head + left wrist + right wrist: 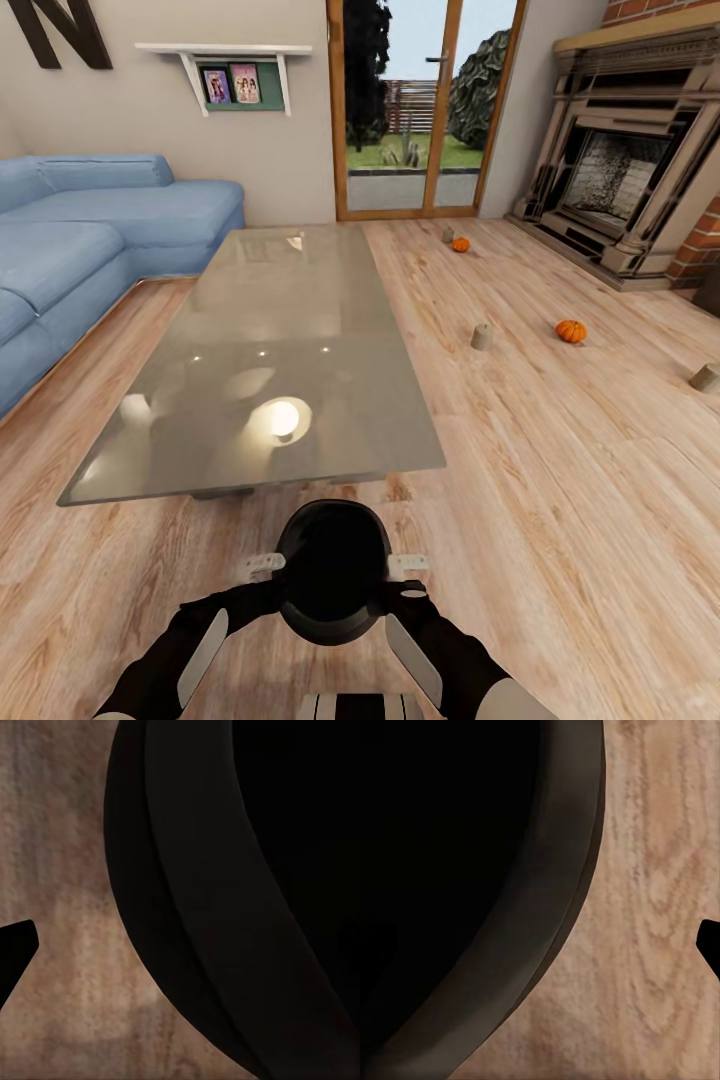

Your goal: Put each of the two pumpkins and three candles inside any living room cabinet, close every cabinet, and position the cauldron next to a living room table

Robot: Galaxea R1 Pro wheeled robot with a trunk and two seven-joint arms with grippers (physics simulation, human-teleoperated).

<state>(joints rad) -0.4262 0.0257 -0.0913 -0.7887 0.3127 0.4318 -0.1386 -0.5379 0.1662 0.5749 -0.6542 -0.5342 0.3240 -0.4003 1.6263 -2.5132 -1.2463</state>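
The black cauldron point(333, 570) sits low in front of me, just short of the glass table point(300, 300). My left gripper point(262, 567) and right gripper point(408, 567) flank its sides. In the left wrist view one dark fingertip point(15, 952) stands clear outside the cauldron's wall point(195, 907); in the right wrist view, a fingertip point(711, 945) is likewise apart from the rim point(562, 885). Both look open. One pumpkin point(571, 331) and another pumpkin point(460, 244) lie on the floor to the right. Three candles point(482, 336) point(447, 234) point(704, 377) lie near them. The cabinet is out of view.
A blue sofa point(90, 230) fills the left side. A fireplace surround point(630, 170) stands at the right wall and a glass door point(420, 110) at the back. Wooden floor point(560, 520) stretches to the right of the table.
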